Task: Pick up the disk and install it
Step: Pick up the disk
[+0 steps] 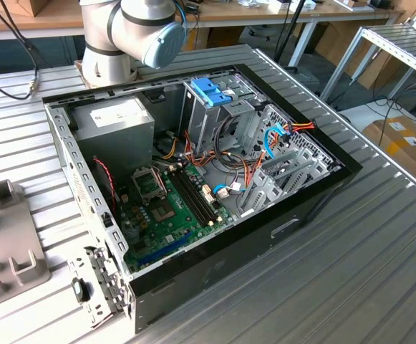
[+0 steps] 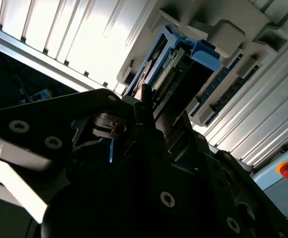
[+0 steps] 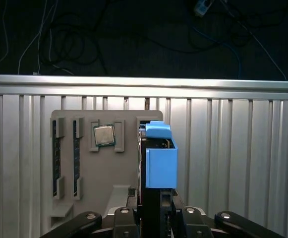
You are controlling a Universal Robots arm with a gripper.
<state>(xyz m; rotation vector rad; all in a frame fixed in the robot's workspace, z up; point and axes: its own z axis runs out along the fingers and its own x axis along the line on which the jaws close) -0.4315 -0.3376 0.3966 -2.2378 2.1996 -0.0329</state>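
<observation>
**Disk** [image 3: 161, 166]: flat drive with blue plastic side rails. It is held in the gripper, in the air above the grey fixture plate [image 3: 109, 168]. In the second wrist view its connector edge and blue rail [image 2: 176, 64] are held up clear of the same plate [image 2: 228, 29].

**Gripper** [image 3: 154, 208]: black, set astride the near end of the disk and level with it in both wrist views [image 2: 144, 106]. It is clamped on the disk.

**Fixture plate, contents:** two memory modules [image 3: 57, 158] lie in parallel slots. A square processor chip [image 3: 104, 135] sits in a pocket between them and the disk. The plate lies on the ribbed metal bench [image 3: 233, 163], close to one bench edge. In the exterior view part of it [image 1: 14, 251] shows at the exterior view's left.

**Computer case** [image 1: 315, 208]: open, lying mid-bench [image 1: 351, 272], well apart from the fixture plate. Inside:
- a grey power supply [image 1: 114, 122] with a white label
- a metal drive cage [image 1: 211, 100] with a blue top
- a green motherboard [image 1: 165, 215]
- loose cables

**Robot arm** [image 1: 143, 29]: its base stands at the bench's far edge, behind the case.
</observation>
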